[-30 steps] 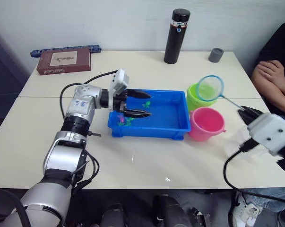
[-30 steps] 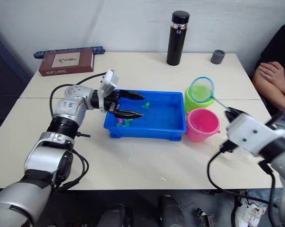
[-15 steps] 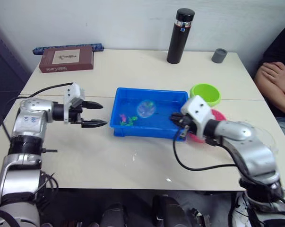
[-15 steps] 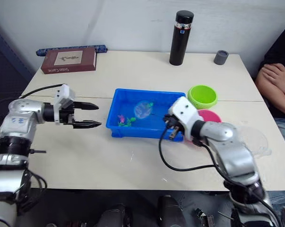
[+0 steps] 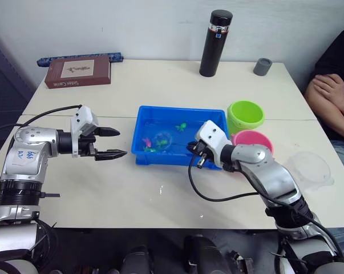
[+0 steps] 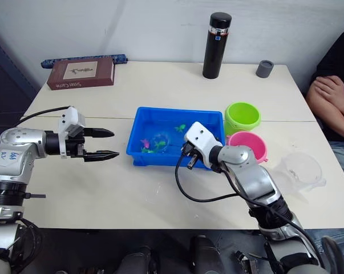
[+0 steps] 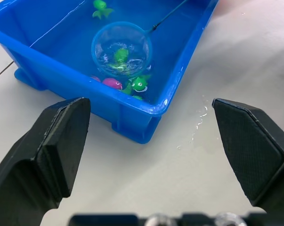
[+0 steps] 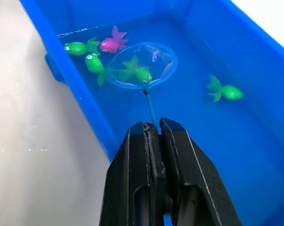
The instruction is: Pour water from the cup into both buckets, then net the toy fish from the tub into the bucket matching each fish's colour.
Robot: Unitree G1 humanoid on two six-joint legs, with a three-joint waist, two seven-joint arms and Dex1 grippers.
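While the right gripper [image 5: 193,154] reaches over the near rim of the blue tub [image 5: 152,160] in the left eye view, its fingers are pinched on the thin handle of the net [image 5: 163,138], whose hoop lies low inside the tub among the toy fish. The left gripper [image 5: 114,143] hangs over the table [image 5: 160,200] just beside the tub's left wall, touching nothing, its two black fingers spread apart. The lime green bucket [image 5: 245,116] stands past the tub's right end, with the pink bucket [image 5: 253,142] in front of it, partly behind the right arm. The clear measuring cup [image 5: 310,168] sits well to the right near the table edge. At the back stand a black flask [image 5: 215,43] and a small grey cap [image 5: 262,66]; a brown book [image 5: 77,71] lies at the back left. A person's folded arms [image 5: 331,91] show at the right edge.

In the left wrist view, the hoop rests in the water around a green fish [image 7: 121,55], with a magenta fish [image 7: 112,84] and another green fish [image 7: 139,84] just beside it near the tub wall.

In the right wrist view, the closed fingers [image 8: 146,165] clamp the wire handle, and a further green fish [image 8: 225,91] lies apart from the hoop.
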